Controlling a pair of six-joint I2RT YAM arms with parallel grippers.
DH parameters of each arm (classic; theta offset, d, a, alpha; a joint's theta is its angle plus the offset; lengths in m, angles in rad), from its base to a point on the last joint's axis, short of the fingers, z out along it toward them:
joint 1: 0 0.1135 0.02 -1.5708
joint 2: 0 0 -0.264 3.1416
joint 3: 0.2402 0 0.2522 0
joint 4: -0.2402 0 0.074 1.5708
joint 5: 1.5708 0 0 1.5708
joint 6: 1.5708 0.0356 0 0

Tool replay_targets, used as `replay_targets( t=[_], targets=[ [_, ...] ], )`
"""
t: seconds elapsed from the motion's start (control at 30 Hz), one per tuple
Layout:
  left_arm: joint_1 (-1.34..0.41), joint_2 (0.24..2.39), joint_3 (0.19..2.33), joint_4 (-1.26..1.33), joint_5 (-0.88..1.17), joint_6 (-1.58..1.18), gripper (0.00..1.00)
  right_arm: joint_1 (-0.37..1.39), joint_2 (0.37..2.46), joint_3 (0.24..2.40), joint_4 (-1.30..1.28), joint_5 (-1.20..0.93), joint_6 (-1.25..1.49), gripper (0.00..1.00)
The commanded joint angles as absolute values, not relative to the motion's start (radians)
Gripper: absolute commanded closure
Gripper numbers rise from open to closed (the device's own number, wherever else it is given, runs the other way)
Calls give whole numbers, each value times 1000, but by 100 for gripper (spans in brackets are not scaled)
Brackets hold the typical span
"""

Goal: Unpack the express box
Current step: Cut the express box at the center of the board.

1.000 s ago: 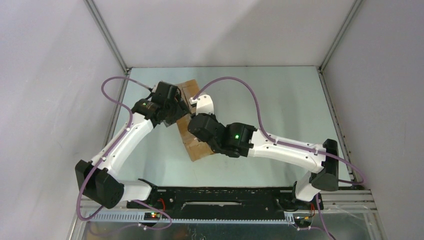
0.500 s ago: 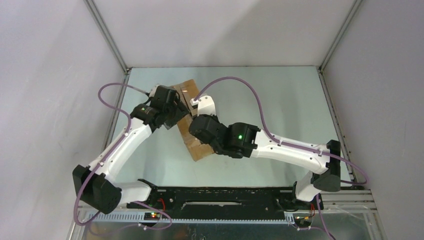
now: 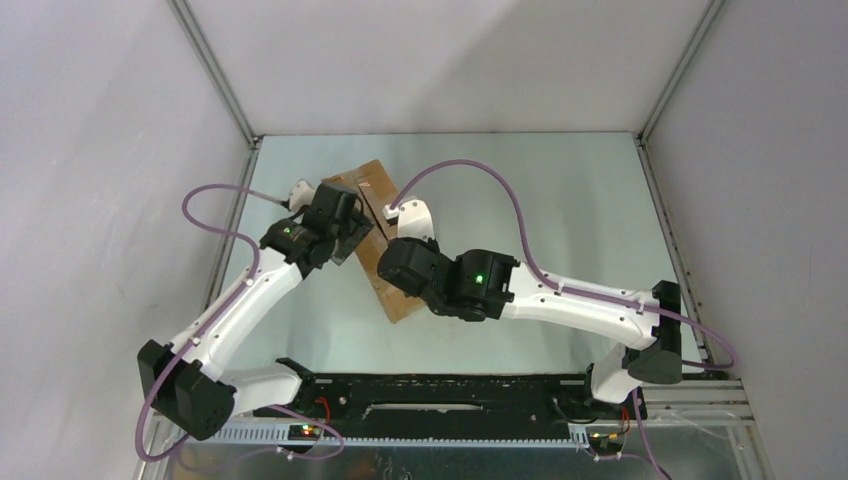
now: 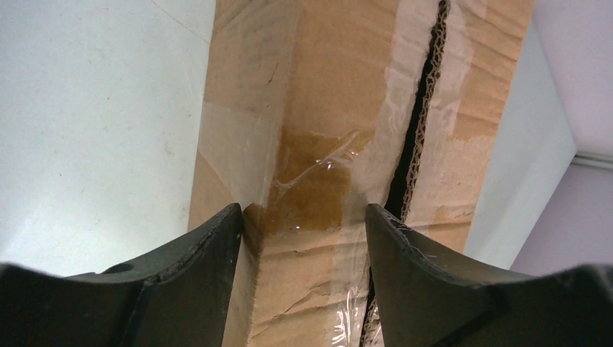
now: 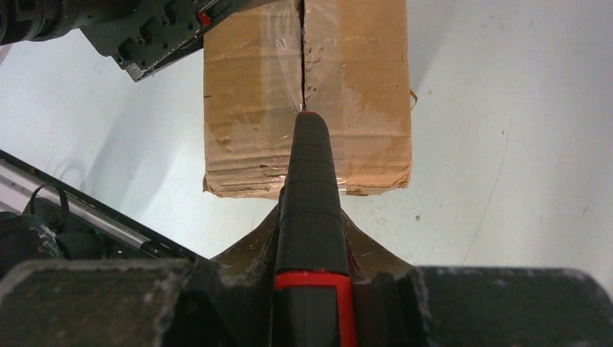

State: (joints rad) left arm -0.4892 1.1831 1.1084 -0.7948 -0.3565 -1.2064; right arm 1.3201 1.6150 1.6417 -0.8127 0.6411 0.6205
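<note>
- Two arms rise from a black base rail (image 3: 440, 385) at the near edge of the table (image 3: 580, 220); both bend inward toward the left of the middle; purple cables (image 3: 505, 195) loop above them.
- Right gripper (image 5: 309, 249) hangs over the near part of the box; its fingers (image 5: 369, 253) are clenched on a black knife (image 5: 309, 173) with a red band at the grip; the knife points away from the base, its tip at the centre seam of the box top, a little in from the near end; whether a blade is out cannot be told.
- Express box (image 3: 372, 185) lies flat on the table, left of the middle; it runs near to far at a slant, its near end further right than its far end; the top flaps are down and meet in a seam under clear tape; the near end looks crumpled along its lower edge.
- Left gripper (image 4: 303, 217) sits at the far left part of the box; its fingers (image 4: 209, 253) are released and spread across one top flap, one tip at the outer long edge, the other at the seam; whether they press on the cardboard I cannot tell; a darker glossy patch under the tape lies between them; just beside the seam-side tip the seam gapes, showing corrugated edges.
- Grey walls (image 3: 440, 60) with metal corner posts (image 3: 215, 70) close in the far side.
</note>
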Motion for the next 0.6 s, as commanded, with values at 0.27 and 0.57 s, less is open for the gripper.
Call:
replay_targets(
  t=[0.27,0.57],
  targets=[
    [-491,1204,1085,-860,-496,-1305,35,1349,1540,1683,-978,660,632,100],
    [-491,1212,1087,-870,-511,-1312,35,1360,1542,1674,-994,644,638,100]
  ],
)
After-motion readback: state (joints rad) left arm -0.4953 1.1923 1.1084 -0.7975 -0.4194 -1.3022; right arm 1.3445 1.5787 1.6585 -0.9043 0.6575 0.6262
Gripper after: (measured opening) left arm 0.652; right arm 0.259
